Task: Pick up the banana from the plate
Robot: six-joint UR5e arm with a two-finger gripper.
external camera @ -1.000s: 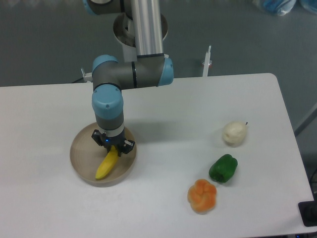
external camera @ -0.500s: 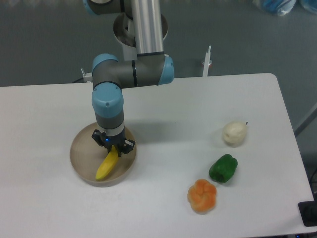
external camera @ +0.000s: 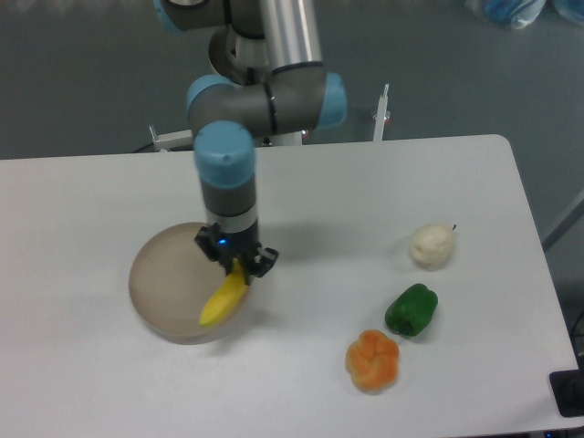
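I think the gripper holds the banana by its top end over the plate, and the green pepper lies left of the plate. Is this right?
Not quite. The camera view shows the green pepper right of the plate, not left. The gripper does hold the banana by its top end.

The banana's (external camera: pixel 225 299) upper end is hidden inside the gripper (external camera: pixel 239 265) — the fingertips can't be made out. The arm (external camera: pixel 274 55) runs off the top edge, and a dark object (external camera: pixel 569 394) is cut off at the bottom-right corner.
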